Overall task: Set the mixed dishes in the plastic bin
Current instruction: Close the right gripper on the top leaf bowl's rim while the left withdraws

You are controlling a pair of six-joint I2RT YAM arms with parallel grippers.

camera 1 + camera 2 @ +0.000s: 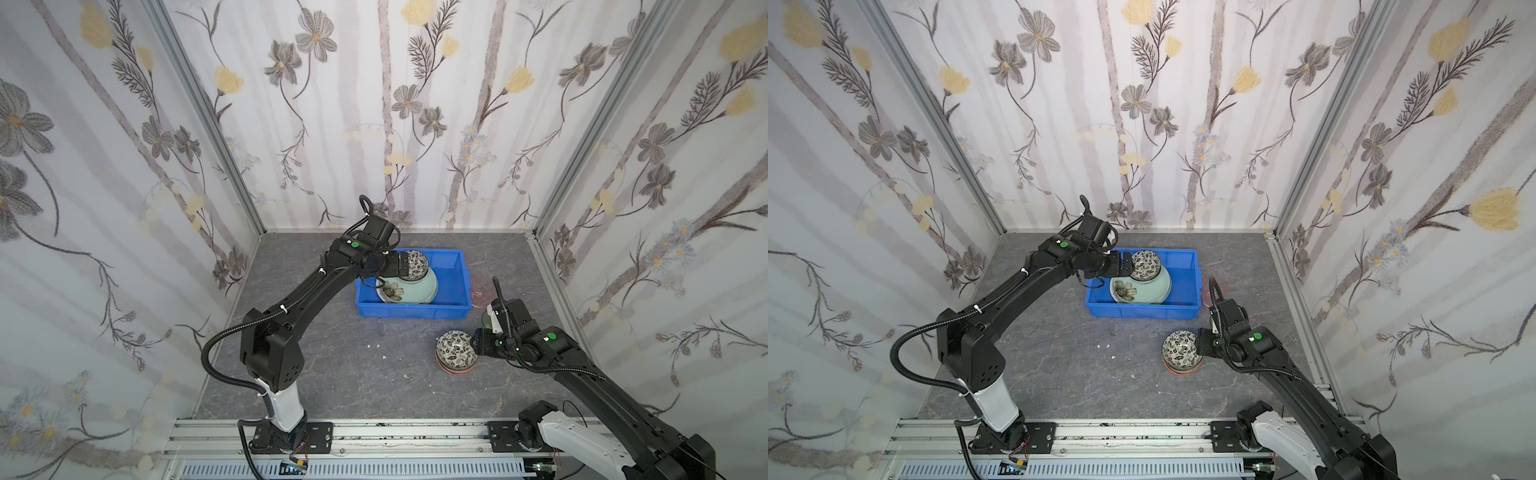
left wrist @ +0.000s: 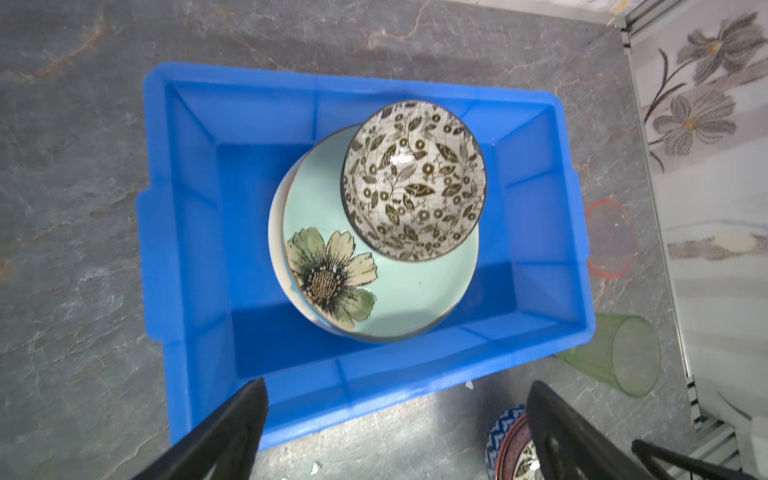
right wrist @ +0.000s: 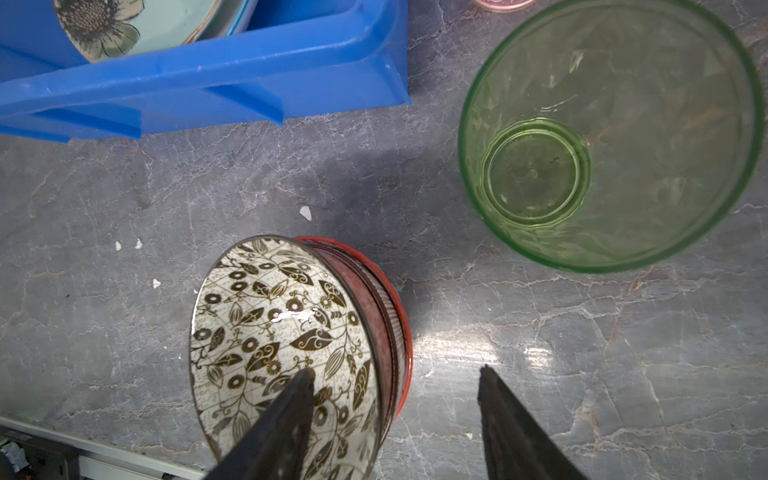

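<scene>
Left tool [image 2: 397, 382] gapes empty above bin [image 2: 195, 216]; right tool [image 3: 397, 370], half-open, straddles rim of stacked bowl [image 3: 270, 324].

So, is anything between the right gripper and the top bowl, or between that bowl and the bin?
Nothing visible. The right gripper straddles the rim of the top bowl. Only bare table lies between it and the bin; the green tumbler stands aside. The left gripper hovers over the bin.

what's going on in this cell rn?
Left gripper hangs open over the blue bin, where a black-white bowl sits on the mint plate. Right gripper, open, straddles the rim of the top bowl of a stack on the table. Green tumbler and pink tumbler are not yet binned.
</scene>
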